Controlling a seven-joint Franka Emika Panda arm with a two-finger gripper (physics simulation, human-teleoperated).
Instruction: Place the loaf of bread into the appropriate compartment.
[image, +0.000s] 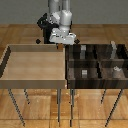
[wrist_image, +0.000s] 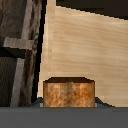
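Bread is held up off the surfaces: the loaf of bread (wrist_image: 68, 93) shows in the wrist view as an orange-brown, mottled block with a darker top edge, clamped in the gripper (image: 61, 46), above the boundary between tray and bin. From the exterior view's left, the light-tan wooden tray (image: 35, 80) comes first; at its 3 o'clock, touching it, stands the dark striped bin (image: 95, 82), whose near compartment (image: 82, 76) at the exterior view's left holds a small grey cube (image: 84, 73).
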